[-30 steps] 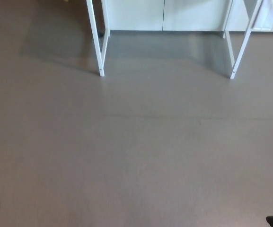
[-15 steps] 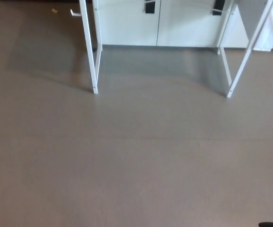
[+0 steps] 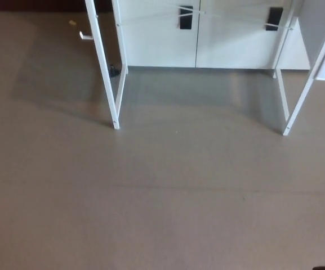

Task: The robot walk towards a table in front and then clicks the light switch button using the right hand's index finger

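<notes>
Neither robot hand shows, so their state cannot be told
White desk legs [image 3: 107, 73] stand ahead on the grey floor [image 3: 162, 197]; no switch is visible.

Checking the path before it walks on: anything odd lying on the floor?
Nothing major: a tiny scrap lies left of the table's white legs. The floor ahead shows no spill.

- We see only the table's white legs [image 3: 105, 67]: thin, slanted metal frames standing on the grey-brown floor, one pair at upper left, the other [image 3: 300, 95] at upper right.
- We cannot see its top.
</notes>
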You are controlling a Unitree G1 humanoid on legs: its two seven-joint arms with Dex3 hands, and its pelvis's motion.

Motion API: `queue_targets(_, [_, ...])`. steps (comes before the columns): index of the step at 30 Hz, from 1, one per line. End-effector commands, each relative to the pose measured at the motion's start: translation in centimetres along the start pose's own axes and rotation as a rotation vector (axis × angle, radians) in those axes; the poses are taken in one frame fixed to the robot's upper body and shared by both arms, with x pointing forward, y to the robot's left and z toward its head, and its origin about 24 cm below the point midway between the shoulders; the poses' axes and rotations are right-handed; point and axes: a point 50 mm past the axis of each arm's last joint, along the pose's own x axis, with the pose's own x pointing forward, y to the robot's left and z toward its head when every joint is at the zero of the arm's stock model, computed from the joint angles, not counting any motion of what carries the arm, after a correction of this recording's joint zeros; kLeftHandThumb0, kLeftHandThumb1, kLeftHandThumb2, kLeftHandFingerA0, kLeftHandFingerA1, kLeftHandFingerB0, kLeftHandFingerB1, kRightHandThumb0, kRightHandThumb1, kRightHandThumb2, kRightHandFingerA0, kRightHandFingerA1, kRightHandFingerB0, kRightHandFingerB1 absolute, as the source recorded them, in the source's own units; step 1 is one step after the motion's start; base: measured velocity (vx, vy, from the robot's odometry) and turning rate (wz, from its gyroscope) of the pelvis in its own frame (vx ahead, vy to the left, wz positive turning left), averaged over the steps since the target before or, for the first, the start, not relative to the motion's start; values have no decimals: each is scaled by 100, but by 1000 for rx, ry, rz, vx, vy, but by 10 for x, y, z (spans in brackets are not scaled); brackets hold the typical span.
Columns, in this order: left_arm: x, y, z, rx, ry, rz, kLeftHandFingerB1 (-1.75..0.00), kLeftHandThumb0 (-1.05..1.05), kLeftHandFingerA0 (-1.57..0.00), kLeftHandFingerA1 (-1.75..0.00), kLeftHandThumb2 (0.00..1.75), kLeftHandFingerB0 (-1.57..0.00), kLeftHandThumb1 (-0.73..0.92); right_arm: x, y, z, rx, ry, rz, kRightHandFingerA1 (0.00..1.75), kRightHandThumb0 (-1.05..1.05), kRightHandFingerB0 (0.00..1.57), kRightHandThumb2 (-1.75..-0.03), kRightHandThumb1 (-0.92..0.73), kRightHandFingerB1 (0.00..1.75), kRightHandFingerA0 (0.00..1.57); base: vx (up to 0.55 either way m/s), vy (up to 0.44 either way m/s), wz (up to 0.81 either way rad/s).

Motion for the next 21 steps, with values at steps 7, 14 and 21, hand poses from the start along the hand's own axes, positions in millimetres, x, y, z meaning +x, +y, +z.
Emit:
queue_targets(7, [-5,-4,0,141,-60,-21,-32,-21,-37,-37,60,-30,62,-4,3,-3,-13,24,-1,54,-25,46,-57,-60,50,58,272,154,-8])
queue_targets(14, [8,-23,15,-12,-69,-1,-33,-23,-30,-36,62,-30,64,-5,3,-1,-10,19,14,53,-25,46,-57,-60,50,57,246,116,1])
queue_targets(21, [16,-36,25,-40,-90,-55,-32,-16,-35,-36,59,-32,65,3,-6,8,-16,-5,-19,55,-26,46,-57,-60,50,58,288,-112,6])
